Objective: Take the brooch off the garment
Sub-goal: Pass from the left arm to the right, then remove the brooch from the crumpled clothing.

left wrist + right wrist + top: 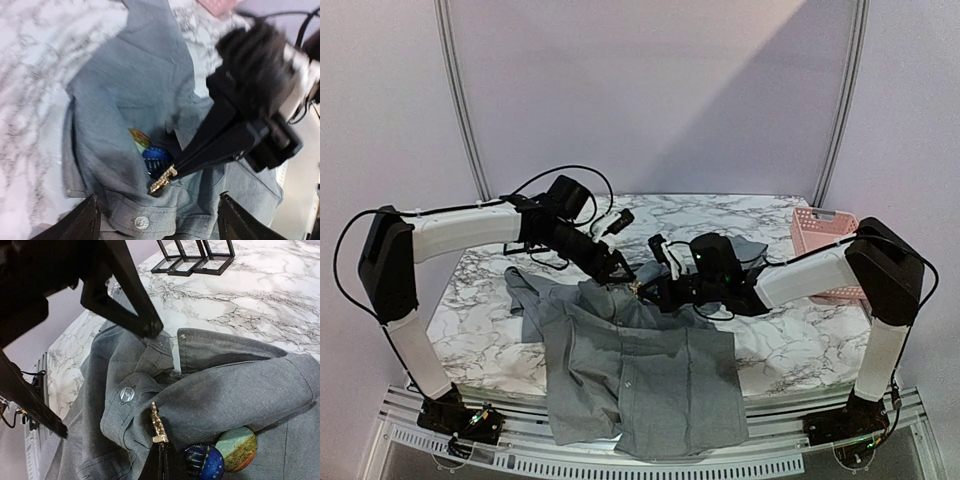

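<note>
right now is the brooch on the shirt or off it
Off: the brooch is held clear of the garment, the right hand shut on its gold end. Whether its pin is undone, cannot tell.

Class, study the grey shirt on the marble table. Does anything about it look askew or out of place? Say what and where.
The shirt lies rumpled and crooked, its lower part hanging over the near edge of the table. At the bunched collar, a gold brooch is held above the fabric, pinched by the right gripper.
</note>
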Available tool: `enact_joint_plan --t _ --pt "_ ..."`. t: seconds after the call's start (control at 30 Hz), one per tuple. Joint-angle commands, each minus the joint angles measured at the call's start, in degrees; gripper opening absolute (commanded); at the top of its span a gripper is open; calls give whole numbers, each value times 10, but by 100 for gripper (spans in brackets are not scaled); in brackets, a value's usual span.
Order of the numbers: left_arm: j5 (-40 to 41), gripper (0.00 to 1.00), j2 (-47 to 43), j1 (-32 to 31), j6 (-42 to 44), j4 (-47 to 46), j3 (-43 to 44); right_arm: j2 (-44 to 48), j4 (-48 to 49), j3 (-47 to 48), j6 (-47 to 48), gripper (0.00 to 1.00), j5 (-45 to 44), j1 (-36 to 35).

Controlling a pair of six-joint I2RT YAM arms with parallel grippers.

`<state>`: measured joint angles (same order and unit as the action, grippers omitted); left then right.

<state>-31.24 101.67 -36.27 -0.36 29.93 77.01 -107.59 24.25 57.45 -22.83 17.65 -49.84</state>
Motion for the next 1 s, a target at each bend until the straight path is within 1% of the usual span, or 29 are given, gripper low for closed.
enact_joint_plan --t 0.0,0.17,0.33,0.43,0.6,0.97 --pt "55 81 -61 22 -34 -69 -28 10 -59 30 51 0 -101 -22" --pt "76 81 -79 43 -56 -95 -43 -3 -90 48 67 0 -154 -37" --pt "107 81 -94 49 -71 -112 -55 -8 -110 60 78 0 -216 -51" --pt "132 81 -112 53 -77 -128 -68 -16 -125 71 85 0 -239 -56" --pt "142 81 -133 61 -80 -149 -83 -25 -131 76 86 0 -256 -63" --pt "142 82 -135 68 -85 -151 -84 -50 -155 99 106 0 -298 -73"
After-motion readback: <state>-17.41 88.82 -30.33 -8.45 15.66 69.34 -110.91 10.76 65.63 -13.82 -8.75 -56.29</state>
